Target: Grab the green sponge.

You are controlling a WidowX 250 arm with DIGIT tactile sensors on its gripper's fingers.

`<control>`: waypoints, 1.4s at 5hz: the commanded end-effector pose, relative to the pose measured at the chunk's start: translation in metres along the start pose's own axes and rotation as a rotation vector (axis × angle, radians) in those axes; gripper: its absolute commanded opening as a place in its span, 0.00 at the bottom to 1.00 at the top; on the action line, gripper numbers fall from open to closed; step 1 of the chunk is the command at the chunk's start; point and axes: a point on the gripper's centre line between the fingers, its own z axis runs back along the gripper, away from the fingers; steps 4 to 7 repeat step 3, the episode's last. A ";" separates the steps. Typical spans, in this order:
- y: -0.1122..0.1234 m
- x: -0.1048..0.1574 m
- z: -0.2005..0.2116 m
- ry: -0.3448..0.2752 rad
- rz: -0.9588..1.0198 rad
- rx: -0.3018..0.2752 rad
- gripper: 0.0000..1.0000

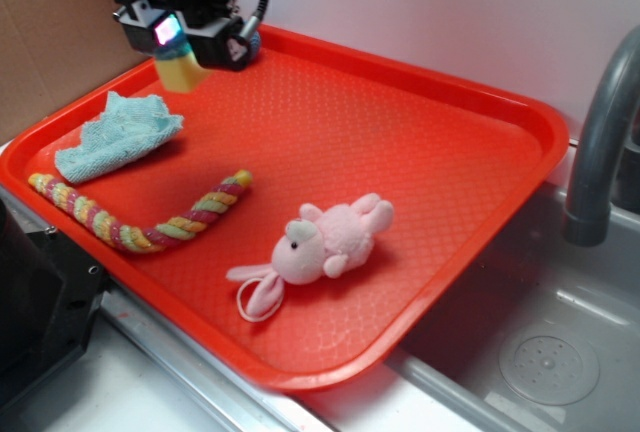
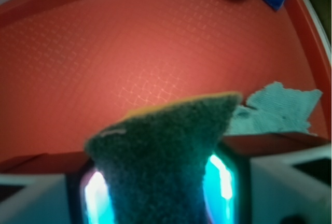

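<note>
The red tray [image 1: 480,152] lay flat beside the sink, serving as the work surface. Across it were scattered a striped rope [image 1: 140,220], a pink plush [image 1: 325,242] and a teal cloth [image 1: 120,132], all loose and well apart from the action. At the tray's far corner the hand [image 1: 180,37] was clamped on the green sponge [image 1: 180,70], which hung below the fingers, seemingly lifted clear of the tray. The wrist view showed the sponge [image 2: 166,151] pinched at its narrow end, so the grab looked done.
</note>
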 end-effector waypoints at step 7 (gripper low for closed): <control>0.002 0.045 0.015 0.004 -0.051 0.004 0.00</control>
